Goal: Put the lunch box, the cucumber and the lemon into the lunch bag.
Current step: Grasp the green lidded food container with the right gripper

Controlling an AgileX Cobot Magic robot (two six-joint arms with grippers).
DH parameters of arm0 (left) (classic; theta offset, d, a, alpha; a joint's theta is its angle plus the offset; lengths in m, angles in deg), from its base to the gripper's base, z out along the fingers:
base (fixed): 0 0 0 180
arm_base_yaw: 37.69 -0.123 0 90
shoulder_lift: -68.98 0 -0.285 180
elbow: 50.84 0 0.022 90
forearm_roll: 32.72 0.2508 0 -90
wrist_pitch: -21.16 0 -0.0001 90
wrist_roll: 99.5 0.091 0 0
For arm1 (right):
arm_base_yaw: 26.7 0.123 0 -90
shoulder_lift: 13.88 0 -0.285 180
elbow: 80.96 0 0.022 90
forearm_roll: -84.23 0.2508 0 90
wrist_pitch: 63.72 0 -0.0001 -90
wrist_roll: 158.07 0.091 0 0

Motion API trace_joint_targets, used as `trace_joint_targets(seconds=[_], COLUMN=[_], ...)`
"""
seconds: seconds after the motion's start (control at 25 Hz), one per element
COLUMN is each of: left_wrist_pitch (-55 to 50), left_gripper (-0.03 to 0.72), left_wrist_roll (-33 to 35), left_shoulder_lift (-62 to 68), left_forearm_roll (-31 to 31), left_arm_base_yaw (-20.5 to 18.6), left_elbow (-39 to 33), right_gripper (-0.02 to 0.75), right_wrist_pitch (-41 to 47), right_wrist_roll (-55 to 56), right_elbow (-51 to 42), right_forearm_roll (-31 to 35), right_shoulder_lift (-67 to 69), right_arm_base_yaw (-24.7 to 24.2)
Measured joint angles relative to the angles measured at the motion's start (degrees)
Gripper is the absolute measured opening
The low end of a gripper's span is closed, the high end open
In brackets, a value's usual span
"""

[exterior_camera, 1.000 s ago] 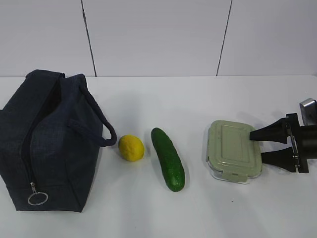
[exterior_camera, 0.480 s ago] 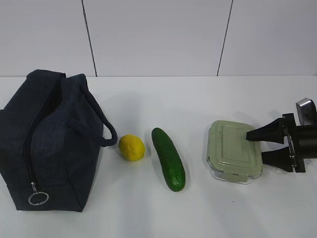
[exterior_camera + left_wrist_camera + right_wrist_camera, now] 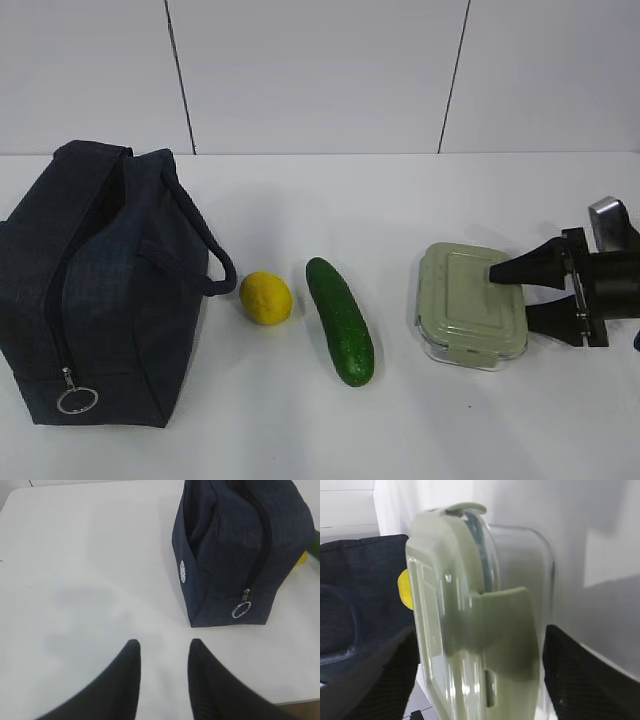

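Nothing is in the lunch bag yet: lemon, cucumber and lunch box all lie on the table to its right. We have the right gripper spread wide around the box's end, not gripping. The left gripper hangs empty, part open. We cannot tell whether the bag's zip is undone.

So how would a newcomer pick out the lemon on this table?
Start at the big navy lunch bag on the left. Just right of its loop handle sits the lemon, with the cucumber beyond. It is the only small, round, bright yellow thing there.
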Motion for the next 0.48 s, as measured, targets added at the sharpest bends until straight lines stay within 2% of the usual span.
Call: trace_joint_targets(seconds=[0.48], left_wrist_pitch=[0.00], left_gripper=[0.239], left_wrist_roll=[0.00], left_shoulder_lift=[0.00], left_forearm_roll=[0.00], left_arm_base_yaw=[0.00], left_elbow=[0.00], right_gripper=[0.587], right_wrist_pitch=[-0.09], right_wrist_roll=[0.00], right_elbow=[0.00], right_forearm_roll=[0.00], right_shoulder_lift=[0.00], right_arm_base_yaw=[0.13])
